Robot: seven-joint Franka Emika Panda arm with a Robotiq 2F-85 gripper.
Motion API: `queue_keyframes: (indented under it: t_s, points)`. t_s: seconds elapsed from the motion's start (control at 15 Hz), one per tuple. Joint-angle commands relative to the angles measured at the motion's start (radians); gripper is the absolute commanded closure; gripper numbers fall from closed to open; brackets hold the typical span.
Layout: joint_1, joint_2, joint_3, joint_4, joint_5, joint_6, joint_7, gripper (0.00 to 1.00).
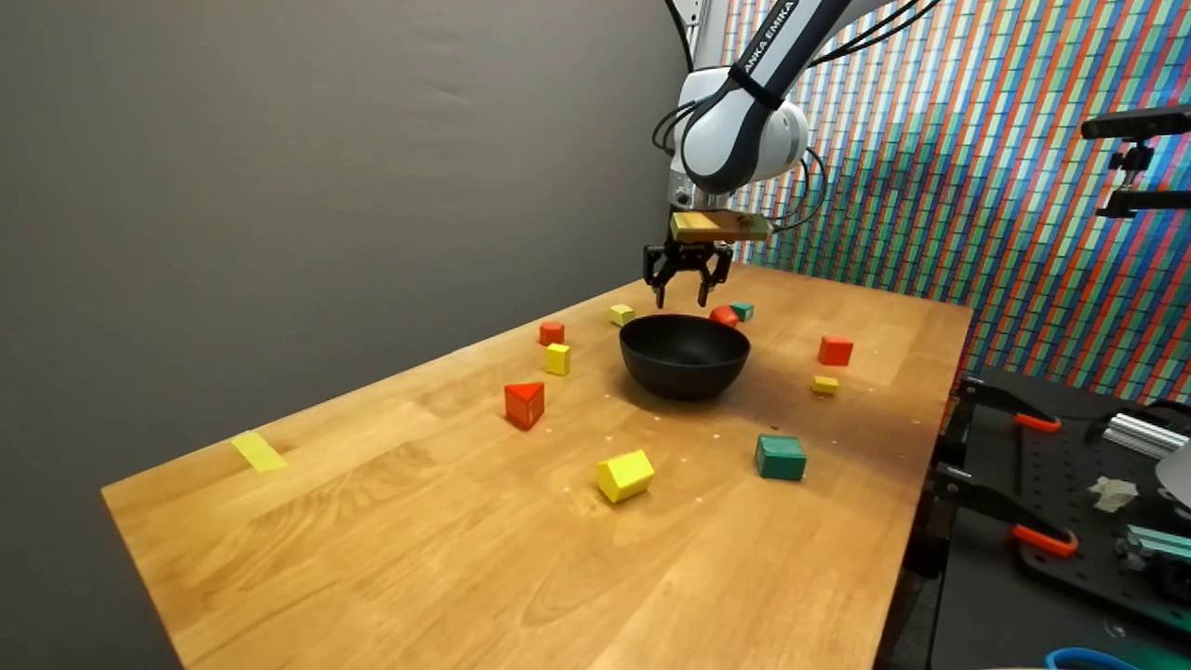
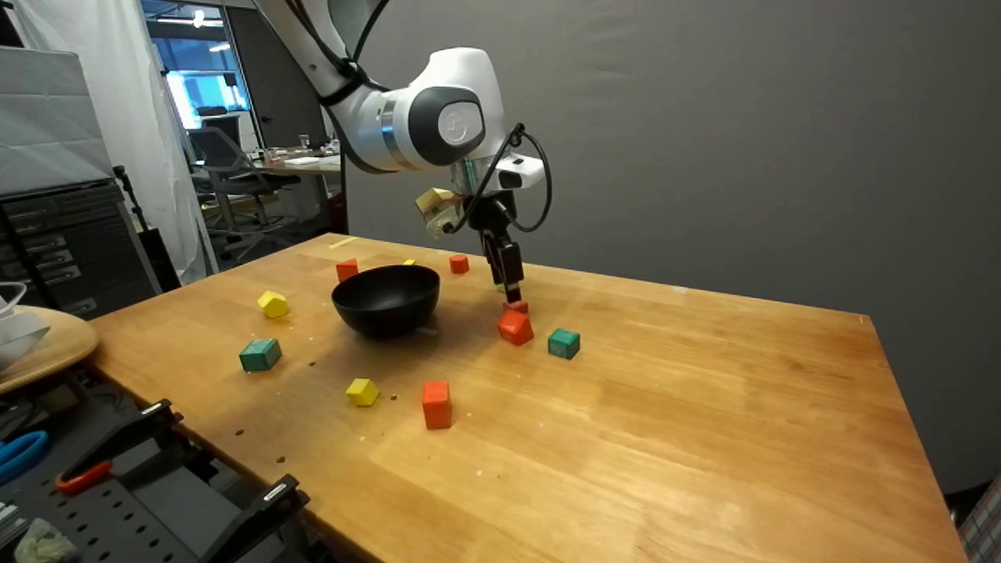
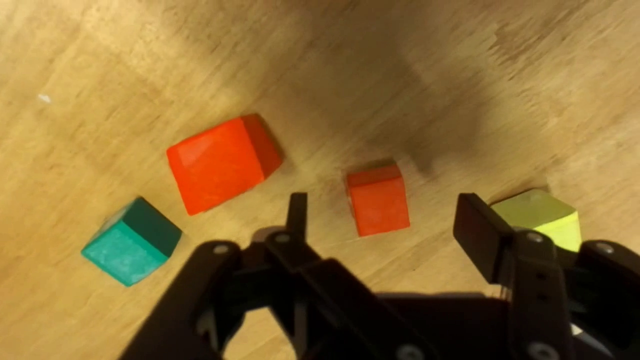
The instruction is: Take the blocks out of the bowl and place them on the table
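Note:
The black bowl (image 1: pixel 684 377) stands upright on the wooden table (image 1: pixel 447 540), and no block shows in the visible part of its inside. It also shows in an exterior view (image 2: pixel 383 319). Blocks lie spread on the table around it: a red wedge (image 1: pixel 525 408), a yellow block (image 1: pixel 625 475), a green block (image 1: pixel 780 458) and several others. My gripper (image 1: pixel 682 296) is open and points down beside the bowl. In the wrist view its fingers (image 3: pixel 383 200) stand apart on either side of a small red block (image 3: pixel 381 207), touching neither side. A yellow block (image 3: pixel 542 212) is partly hidden behind a finger.
A larger red block (image 3: pixel 220 167) and a green block (image 3: pixel 132 242) lie close beside the gripper. A red block (image 2: pixel 437 404) and a small yellow block (image 2: pixel 362 392) lie nearer the table edge. Yellow tape (image 1: pixel 259 451) marks the table. Clamps (image 1: pixel 1005 512) stand beyond its edge.

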Motion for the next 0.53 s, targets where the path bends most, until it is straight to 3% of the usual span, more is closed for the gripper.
queue_keyframes:
  t_s: [0.0,0.2,0.4,0.47]
  points:
    - [0.033,-0.132,-0.024,-0.079,-0.011,-0.024,-0.006,0.0]
    - [0.11,-0.284,-0.101,-0.214,-0.116,0.044,0.06,0.0]
    - [0.185,-0.429,-0.18,-0.363,-0.3,0.195,0.196,0.0]
    - [0.108,-0.302,-0.105,-0.222,-0.218,0.106,0.12,0.0]
